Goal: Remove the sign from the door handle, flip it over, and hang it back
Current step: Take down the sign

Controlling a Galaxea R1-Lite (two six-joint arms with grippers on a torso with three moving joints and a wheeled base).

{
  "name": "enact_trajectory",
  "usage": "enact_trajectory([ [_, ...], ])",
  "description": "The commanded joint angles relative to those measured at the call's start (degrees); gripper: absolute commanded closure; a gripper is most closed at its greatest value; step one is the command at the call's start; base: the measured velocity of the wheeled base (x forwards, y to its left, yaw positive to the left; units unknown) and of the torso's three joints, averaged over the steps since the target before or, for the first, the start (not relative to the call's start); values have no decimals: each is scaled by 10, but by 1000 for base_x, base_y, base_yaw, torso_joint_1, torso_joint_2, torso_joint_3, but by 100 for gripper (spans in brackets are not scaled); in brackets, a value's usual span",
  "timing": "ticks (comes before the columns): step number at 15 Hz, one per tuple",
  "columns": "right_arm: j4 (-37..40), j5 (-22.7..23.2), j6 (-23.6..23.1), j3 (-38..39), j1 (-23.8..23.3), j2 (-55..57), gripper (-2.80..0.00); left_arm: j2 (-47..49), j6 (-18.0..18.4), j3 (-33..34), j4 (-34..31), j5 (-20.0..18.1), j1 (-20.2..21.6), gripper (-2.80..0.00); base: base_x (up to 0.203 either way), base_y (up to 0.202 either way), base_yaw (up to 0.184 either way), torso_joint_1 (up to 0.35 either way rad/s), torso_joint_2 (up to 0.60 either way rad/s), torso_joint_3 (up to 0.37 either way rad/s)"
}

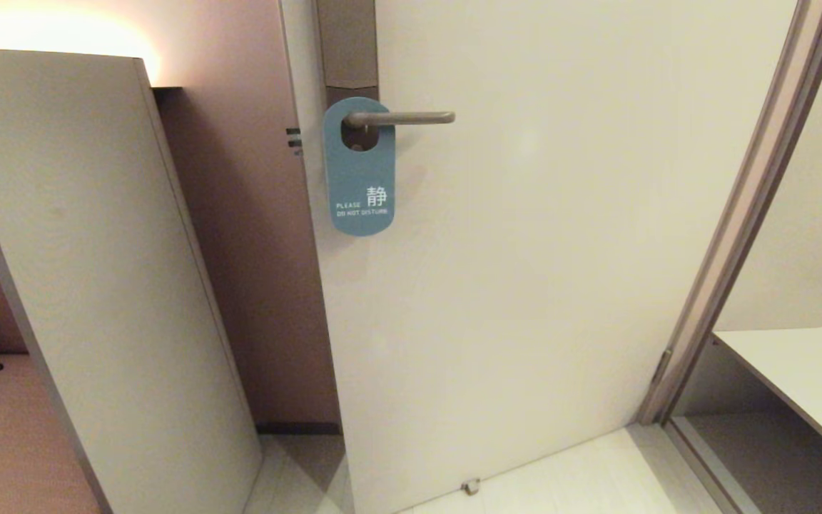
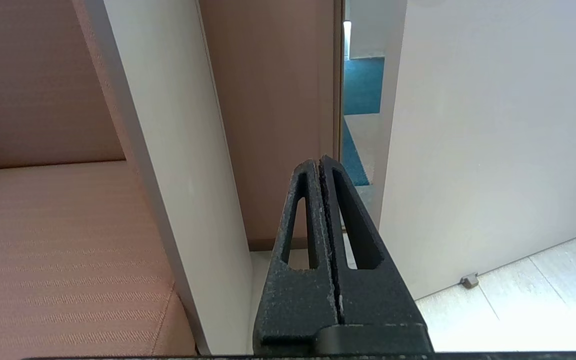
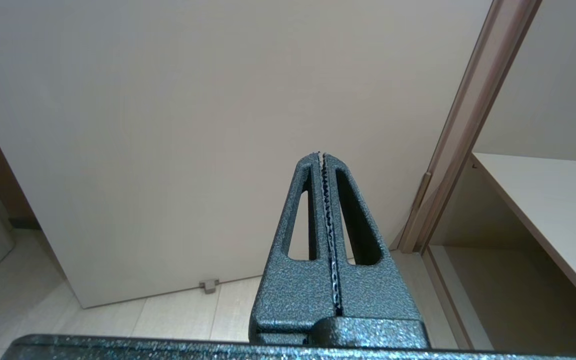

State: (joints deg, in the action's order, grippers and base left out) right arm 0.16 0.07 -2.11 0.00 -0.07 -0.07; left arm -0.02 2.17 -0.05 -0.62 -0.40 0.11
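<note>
The sign (image 1: 359,178) hangs on the door handle (image 1: 404,118) with its teal-blue face out, showing "Please do not disturb" in white. The handle is a slim metal lever on a tall grey-brown plate (image 1: 346,50) near the edge of the pale door (image 1: 539,271). Neither arm shows in the head view. My left gripper (image 2: 318,162) is shut and empty, low, pointing at the door's edge. My right gripper (image 3: 320,156) is shut and empty, low, facing the door's lower part. The sign and handle are out of both wrist views.
A tall pale panel (image 1: 90,271) stands on the left, beside a tan upholstered seat (image 2: 58,250). A door stop (image 1: 471,487) sits at the door's foot. The door frame (image 1: 746,207) and a white shelf (image 1: 803,378) are on the right.
</note>
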Motion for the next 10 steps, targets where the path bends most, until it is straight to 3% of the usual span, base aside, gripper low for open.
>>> enact_trajectory([
  [1,0,0,0,0,0,1,0,0,0,0,0,0,0,0,0,0,0,0,0,0],
  [10,0,0,0,0,0,1,0,0,4,0,0,-1,1,0,0,0,0,0,0,0],
])
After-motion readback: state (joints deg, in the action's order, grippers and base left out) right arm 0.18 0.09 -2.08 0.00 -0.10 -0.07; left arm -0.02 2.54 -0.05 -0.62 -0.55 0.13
